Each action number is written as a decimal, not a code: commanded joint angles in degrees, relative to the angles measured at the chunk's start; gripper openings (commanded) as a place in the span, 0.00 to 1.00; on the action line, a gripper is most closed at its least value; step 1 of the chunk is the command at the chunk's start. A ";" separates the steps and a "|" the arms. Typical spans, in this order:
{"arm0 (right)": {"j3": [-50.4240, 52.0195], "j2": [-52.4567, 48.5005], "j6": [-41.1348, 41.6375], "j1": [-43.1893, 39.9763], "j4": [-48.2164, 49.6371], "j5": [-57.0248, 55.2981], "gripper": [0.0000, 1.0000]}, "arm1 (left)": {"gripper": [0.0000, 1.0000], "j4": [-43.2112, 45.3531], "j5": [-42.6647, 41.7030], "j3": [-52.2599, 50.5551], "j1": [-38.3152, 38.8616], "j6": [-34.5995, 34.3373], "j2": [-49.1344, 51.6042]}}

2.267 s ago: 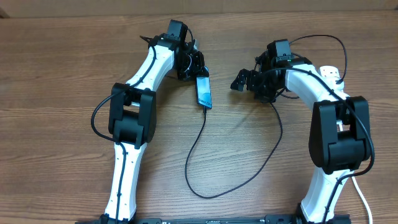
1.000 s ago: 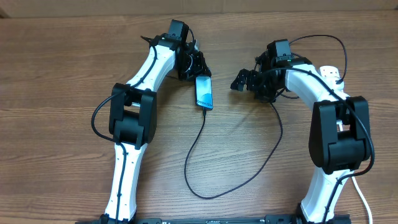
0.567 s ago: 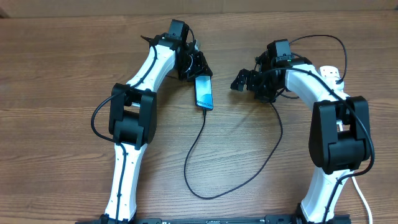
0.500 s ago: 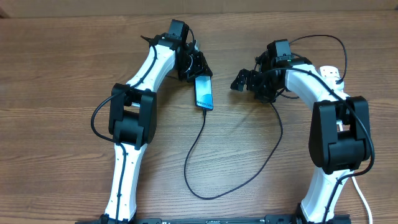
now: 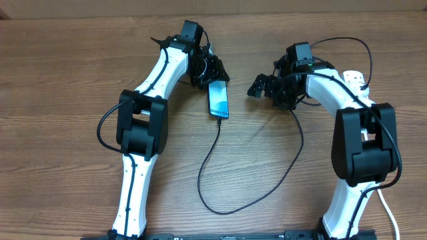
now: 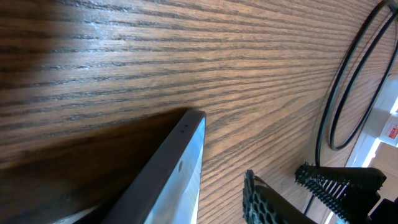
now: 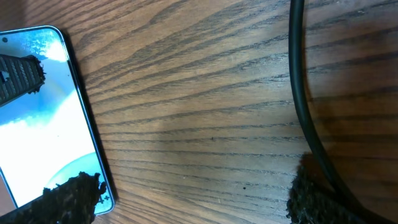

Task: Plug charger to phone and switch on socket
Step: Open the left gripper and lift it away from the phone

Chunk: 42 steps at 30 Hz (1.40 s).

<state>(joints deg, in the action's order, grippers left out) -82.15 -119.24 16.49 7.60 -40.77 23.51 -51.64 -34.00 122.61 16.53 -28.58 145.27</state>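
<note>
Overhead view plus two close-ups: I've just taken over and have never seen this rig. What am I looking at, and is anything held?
The overhead view looks down on a wooden table with two white-and-black robot arms. Each close-up comes from a camera on one wrist. The left hand is letting go of the far end of the phone; its wrist view shows the phone's edge lifted off the wood. The right hand is open and empty, beside the phone. The charger, a thin black cable, runs from the phone's near end in a loop towards the right arm. The white socket peeks out behind that arm.
</note>
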 commanded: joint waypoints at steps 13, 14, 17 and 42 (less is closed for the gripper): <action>1.53 -0.37 -0.24 -0.04 -0.09 -2.97 1.00 | 0.58 -2.40 6.38 -0.74 0.37 -0.85 0.72; 1.53 -0.37 -0.26 -0.04 -0.07 -2.97 1.00 | 0.58 -2.45 6.43 -0.74 0.37 -0.85 0.72; 1.53 -0.37 -0.26 -0.04 -0.07 -2.97 1.00 | 0.58 -2.58 6.67 -0.74 0.37 -0.85 0.72; 1.53 -0.37 -0.28 -0.04 -0.07 -2.97 1.00 | 0.67 -4.17 8.72 -0.74 0.35 -0.79 0.72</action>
<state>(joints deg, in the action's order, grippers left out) -82.15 -119.24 16.49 7.60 -40.80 23.49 -54.70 -31.29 123.09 16.53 -28.62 144.51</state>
